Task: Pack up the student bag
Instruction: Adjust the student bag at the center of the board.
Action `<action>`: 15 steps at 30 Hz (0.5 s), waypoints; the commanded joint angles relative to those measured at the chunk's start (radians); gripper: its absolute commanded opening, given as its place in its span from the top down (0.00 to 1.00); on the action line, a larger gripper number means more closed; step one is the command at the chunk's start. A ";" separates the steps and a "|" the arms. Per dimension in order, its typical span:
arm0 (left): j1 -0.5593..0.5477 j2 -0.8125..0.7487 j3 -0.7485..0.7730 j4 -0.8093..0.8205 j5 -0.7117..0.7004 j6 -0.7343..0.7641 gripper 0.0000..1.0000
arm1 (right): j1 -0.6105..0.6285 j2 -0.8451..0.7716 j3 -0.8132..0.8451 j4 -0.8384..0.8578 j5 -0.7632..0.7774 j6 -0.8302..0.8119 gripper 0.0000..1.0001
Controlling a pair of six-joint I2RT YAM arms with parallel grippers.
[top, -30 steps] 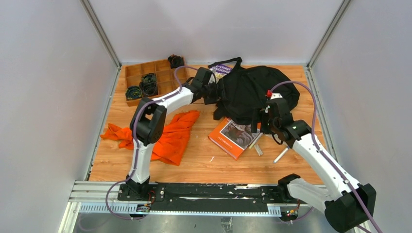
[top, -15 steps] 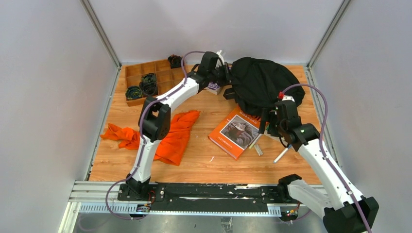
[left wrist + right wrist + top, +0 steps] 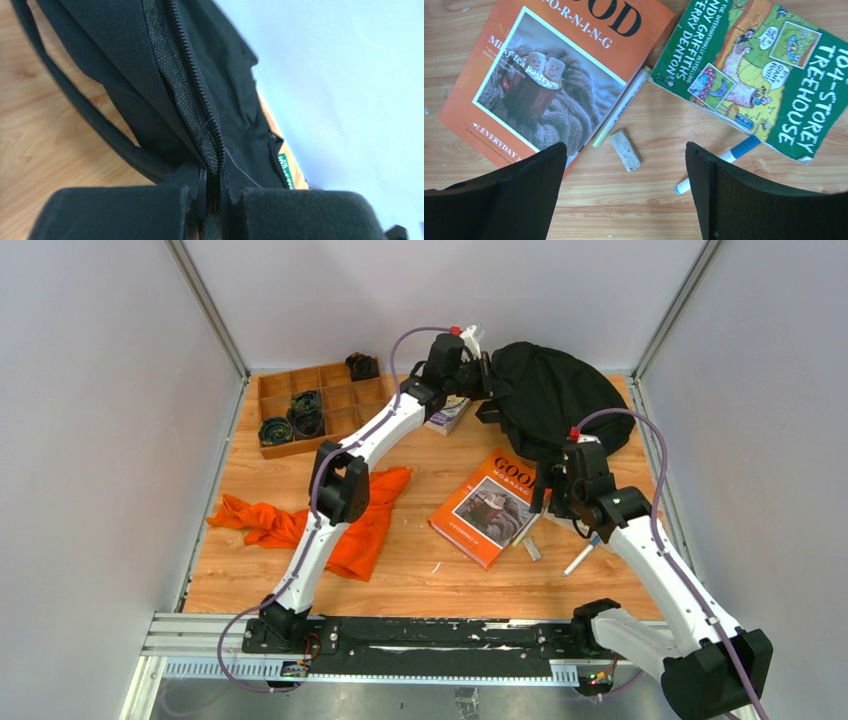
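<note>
At the rear, left gripper (image 3: pixel 212 202) pinched the student bag (image 3: pixel 555 400) at its zipper (image 3: pixel 197 95); right gripper (image 3: pixel 624 192) gaped; steady tension was advisable.

A large black soft fabric backpack (image 3: pixel 150 60) is seen filling the left and middle of the view. A black toothed zip (image 3: pixel 197 95) is run down its woven cloth from the top edge to the bottom. There the seam is pinched between the two black padded fingers (image 3: pixel 115 212) of the left gripper (image 3: pixel 212 210), whose jaws are pressed together on it. A black rounded strap (image 3: pixel 85 107) is looped out to the left over a pale wooden tabletop (image 3: pixel 35 150). A plain pale wall (image 3: pixel 350 75) is shown at the right. A small green patch with white lettering (image 3: pixel 284 167) is glimpsed beside the bag's far edge; what it belongs to cannot be told.
</note>
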 commanded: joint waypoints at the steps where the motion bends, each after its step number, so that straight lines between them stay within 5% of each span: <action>1: 0.008 0.035 0.007 0.015 -0.019 0.028 1.00 | -0.016 0.023 0.019 0.029 -0.045 0.044 0.08; 9: 0.021 -0.028 -0.088 -0.041 -0.109 0.075 0.94 | -0.015 0.023 -0.051 0.060 -0.083 0.073 0.09; 10: 0.022 -0.030 -0.090 -0.044 -0.111 0.072 0.80 | -0.015 0.021 -0.054 0.061 -0.085 0.075 0.09; 12: 0.028 -0.032 -0.086 -0.064 -0.119 0.063 0.30 | -0.015 0.017 -0.061 0.063 -0.097 0.079 0.09; 13: 0.032 -0.032 -0.074 -0.091 -0.121 0.054 0.16 | -0.015 0.016 -0.066 0.063 -0.110 0.089 0.09; 15: 0.043 -0.030 -0.038 -0.143 -0.092 0.046 0.06 | -0.015 0.012 -0.093 0.074 -0.200 0.133 0.09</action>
